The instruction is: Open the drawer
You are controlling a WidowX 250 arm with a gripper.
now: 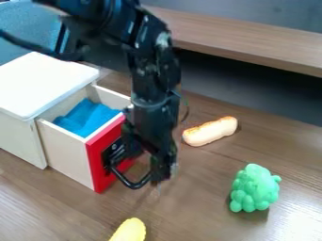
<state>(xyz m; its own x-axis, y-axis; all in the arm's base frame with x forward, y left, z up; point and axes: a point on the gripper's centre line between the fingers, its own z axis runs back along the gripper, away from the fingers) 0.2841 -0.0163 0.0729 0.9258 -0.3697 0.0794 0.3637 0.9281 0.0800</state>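
On the brown desk [204, 214], the red-fronted drawer [102, 165] juts from its box [47, 80], the claw [164, 173] by its handle [132, 185], open or closed I can't tell, and a crooked tug might drag everything along.

On the bench [201, 212], the cabinet [19, 136] stands at the left, its drawer [69, 153] jutting rightward with a cloth [88, 117] inside. The bread roll [211, 131] lies right of the drawer, the grape bunch [254, 188] before it and farther right, the toy vegetable [130, 230] frontmost, left of the grape bunch.
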